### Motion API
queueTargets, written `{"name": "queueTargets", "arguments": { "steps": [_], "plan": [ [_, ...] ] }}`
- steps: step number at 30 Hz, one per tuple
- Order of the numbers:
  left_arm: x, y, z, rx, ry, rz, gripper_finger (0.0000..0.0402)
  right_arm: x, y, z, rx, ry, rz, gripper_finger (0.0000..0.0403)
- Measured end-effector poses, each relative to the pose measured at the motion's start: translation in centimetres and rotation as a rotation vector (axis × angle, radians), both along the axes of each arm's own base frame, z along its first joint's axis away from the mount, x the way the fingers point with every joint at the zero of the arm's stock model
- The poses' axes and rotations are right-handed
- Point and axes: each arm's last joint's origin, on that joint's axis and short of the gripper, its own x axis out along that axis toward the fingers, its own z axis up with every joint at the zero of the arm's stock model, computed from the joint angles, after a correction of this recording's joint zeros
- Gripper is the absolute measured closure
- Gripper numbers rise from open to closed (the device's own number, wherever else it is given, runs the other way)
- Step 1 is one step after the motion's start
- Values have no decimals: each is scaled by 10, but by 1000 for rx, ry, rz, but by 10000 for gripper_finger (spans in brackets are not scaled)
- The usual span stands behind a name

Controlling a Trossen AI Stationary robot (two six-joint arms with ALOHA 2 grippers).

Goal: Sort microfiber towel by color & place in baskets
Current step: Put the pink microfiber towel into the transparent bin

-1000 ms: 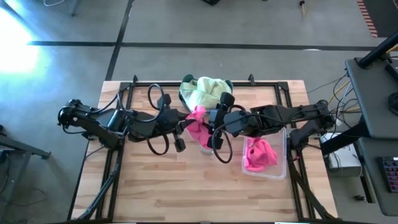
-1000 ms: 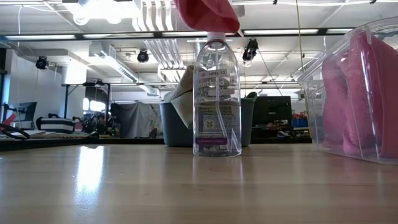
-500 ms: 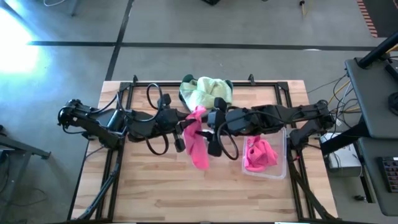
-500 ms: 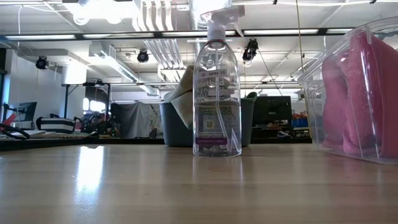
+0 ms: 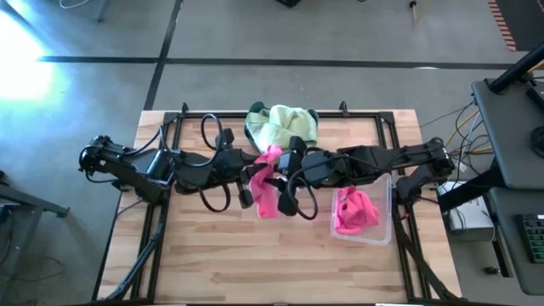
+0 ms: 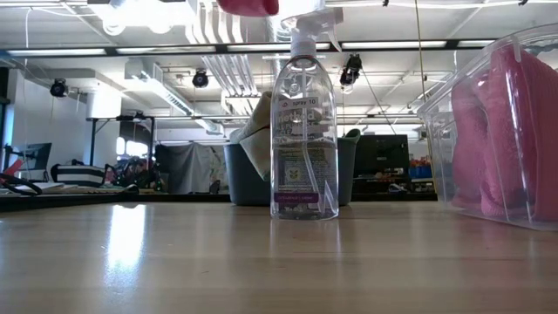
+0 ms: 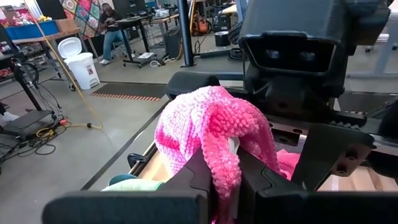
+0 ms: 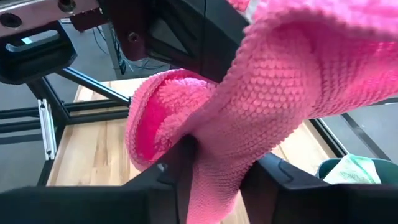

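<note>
A bright pink microfiber towel point(image 5: 268, 194) hangs in the air above the middle of the table, between my two grippers. My left gripper point(image 5: 252, 177) reaches in from the table's left and is shut on it. My right gripper point(image 5: 286, 175) comes from the right, close against the left one, with the towel between its fingers. Only the towel's lowest tip point(image 6: 248, 5) enters the low view. Light green towels point(image 5: 280, 126) are heaped in the dark teal basket point(image 5: 254, 109) at the far edge. Pink towels point(image 5: 355, 211) lie in the clear basket point(image 5: 384, 204) on the right. My left gripper pinches a bunched fold of the pink towel point(image 7: 225, 163) between its two fingers, which come in about level from the table's left. The cloth bulges over and beyond the fingertips and is clear of the table. My right gripper has a thick gathered fold of the towel point(image 8: 214, 158) between its two fingers point(image 8: 181, 167), several layers together. The fingers come from the table's right, slanting slightly down. The cloth billows past them and is lifted clear.
A clear spray bottle point(image 6: 303, 131) stands upright on the table below the held towel. The near half of the wooden table top point(image 5: 255, 263) is bare. A black frame point(image 5: 170, 127) runs along the table's sides, with cables looped near both arms.
My right gripper has rolled at the wrist and edged closer to the left gripper. The towel's free end first swung out long toward the near edge, lifting off the spray bottle's top, and is now drawn back up into a shorter bunch between the two grippers.
</note>
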Motion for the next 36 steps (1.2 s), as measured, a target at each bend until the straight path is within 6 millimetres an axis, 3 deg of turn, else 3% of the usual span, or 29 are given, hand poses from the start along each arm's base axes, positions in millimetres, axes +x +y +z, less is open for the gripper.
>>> {"name": "queueTargets", "arguments": {
  "steps": [11, 26, 36],
  "plan": [
    [0, 0, 0, -1, -4, 1, 391, -3, -1, 5, 1, -21, 5, 387],
    [0, 0, 0, -20, -8, 4, 389, -4, -1, 5, -23, -19, 12, 393],
    [-2, -1, 0, -39, 6, -62, 308, -5, -1, 5, -41, -8, 19, 393]
  ]
}}
